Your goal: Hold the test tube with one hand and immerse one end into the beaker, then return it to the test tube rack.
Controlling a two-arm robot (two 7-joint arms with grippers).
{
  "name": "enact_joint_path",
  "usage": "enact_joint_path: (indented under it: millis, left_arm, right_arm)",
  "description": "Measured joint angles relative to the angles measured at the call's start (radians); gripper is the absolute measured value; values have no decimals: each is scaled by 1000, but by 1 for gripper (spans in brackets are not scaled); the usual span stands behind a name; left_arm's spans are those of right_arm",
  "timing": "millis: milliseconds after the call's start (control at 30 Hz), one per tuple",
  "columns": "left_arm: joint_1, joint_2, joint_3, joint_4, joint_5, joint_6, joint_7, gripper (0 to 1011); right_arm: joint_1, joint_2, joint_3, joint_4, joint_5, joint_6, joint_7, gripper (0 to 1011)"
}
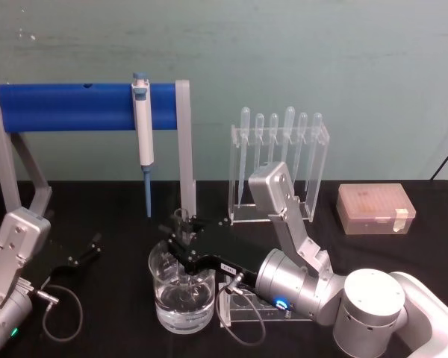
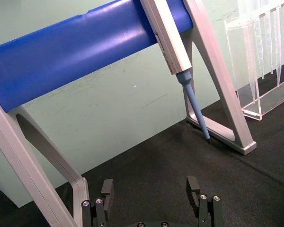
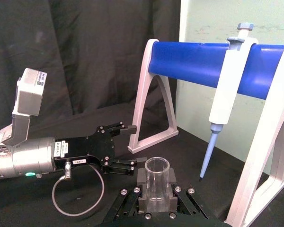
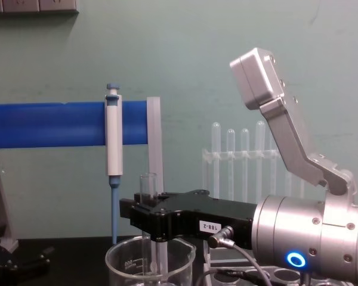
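Observation:
The test tube (image 4: pixel 148 186) stands upright with my right gripper (image 4: pixel 150 215) shut on it just below its open rim. Its lower part reaches down inside the beaker (image 4: pixel 126 265). From the head view, the tube (image 1: pixel 181 218) and the right gripper (image 1: pixel 184 237) are over the beaker (image 1: pixel 164 287), which holds clear water. The right wrist view looks down on the tube's rim (image 3: pixel 157 166), clamped between the fingers. My left gripper (image 1: pixel 89 250) rests open on the black table at the left, with its fingers (image 2: pixel 107 188) spread and nothing between them.
A grey stand with a blue bar (image 1: pixel 67 107) carries the blue-and-white pipettor (image 1: pixel 143 134) behind the beaker. A clear acrylic rack (image 1: pixel 280 168) of pipettes stands at the back right, with a pinkish tip box (image 1: pixel 375 209) beside it. A low clear rack (image 1: pixel 243 304) lies under my right wrist.

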Motion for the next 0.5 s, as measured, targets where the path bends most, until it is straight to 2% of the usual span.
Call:
enact_joint_path:
  millis: [500]
  left_arm:
    - [0, 0, 0, 0, 0, 0, 0, 1000]
  right_arm:
    - [0, 0, 0, 0, 0, 0, 0, 226]
